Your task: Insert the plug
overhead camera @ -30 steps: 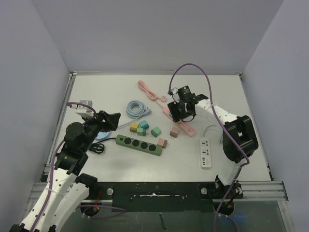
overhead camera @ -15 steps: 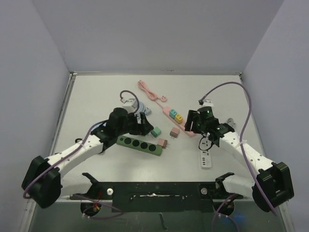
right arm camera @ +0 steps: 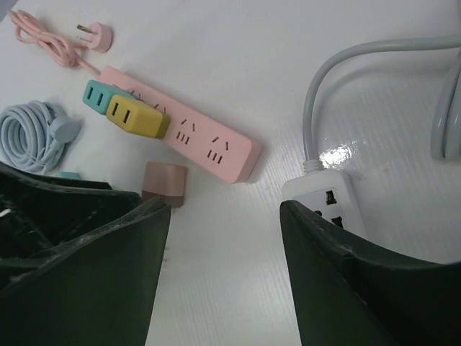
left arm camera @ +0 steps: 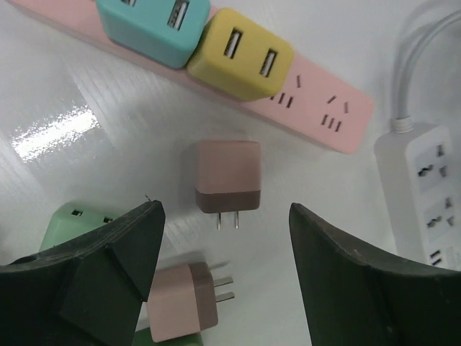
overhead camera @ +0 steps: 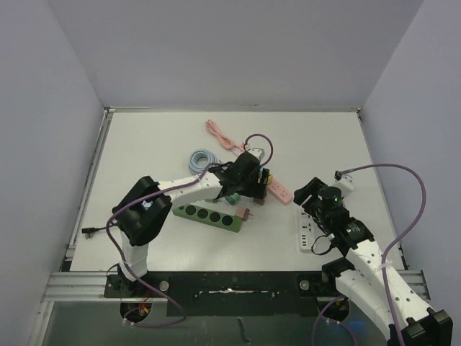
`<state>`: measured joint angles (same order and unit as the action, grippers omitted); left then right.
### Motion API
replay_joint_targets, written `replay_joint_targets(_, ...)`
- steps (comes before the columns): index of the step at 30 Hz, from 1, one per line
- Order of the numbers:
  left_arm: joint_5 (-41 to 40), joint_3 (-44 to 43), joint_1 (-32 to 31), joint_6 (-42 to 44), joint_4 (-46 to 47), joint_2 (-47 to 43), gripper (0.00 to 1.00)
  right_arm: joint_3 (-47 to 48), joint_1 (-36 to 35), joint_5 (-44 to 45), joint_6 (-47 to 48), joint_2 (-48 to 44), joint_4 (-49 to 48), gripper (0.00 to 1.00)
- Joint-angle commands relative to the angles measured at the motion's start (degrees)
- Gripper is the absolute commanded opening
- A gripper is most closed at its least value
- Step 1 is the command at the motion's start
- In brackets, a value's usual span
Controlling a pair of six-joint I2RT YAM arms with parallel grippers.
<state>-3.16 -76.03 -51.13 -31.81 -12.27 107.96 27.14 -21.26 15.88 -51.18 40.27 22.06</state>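
Two pink-brown plugs lie loose on the table. One plug [left arm camera: 227, 180] lies flat just ahead of my left gripper [left arm camera: 225, 234], prongs toward me; the other plug [left arm camera: 184, 303] lies lower, by the left finger. The left gripper [overhead camera: 251, 189] hangs open over them, holding nothing. A pink power strip [left arm camera: 317, 108] carries a teal plug [left arm camera: 148, 21] and a yellow plug [left arm camera: 241, 54]. My right gripper [right arm camera: 225, 216] is open and empty beside the white power strip [right arm camera: 331, 198]. In its view I see the pink power strip [right arm camera: 202, 140] and one pink-brown plug [right arm camera: 166, 184].
A dark green power strip [overhead camera: 209, 216] lies below the left gripper, with a pink-brown plug [overhead camera: 248, 214] at its right end. A green plug [left arm camera: 72, 220] sits by the left finger. A blue cable coil [overhead camera: 200, 158] and a pink cord [overhead camera: 223, 137] lie farther back. The white strip [overhead camera: 307, 231] lies near the right arm.
My left arm swung from the left side across to the middle, over the loose plugs. My right arm drew back from the pink strip toward the white strip and opened.
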Motion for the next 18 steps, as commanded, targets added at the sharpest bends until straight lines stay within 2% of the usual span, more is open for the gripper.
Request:
replay_joint_targets(1, 0.9, -5.8, 0.0, 0.1, -5.0, 4.5, 0.68, -0.5, 0.6, 2.4, -2.4, -2.2, -1.2, 0.63)
replay_joint_targets(11, 2.4, -12.4, -0.3, 1.7, -9.0, 11.8, 0.66, -1.4, 0.6, 0.5, -3.0, 0.8, -2.5, 0.63)
replay_joint_targets(18, 0.0, -14.2, -1.0, 2.4, -11.6, 13.8, 0.58, -1.5, 0.7, 0.2, -2.4, 1.5, -2.3, 0.63)
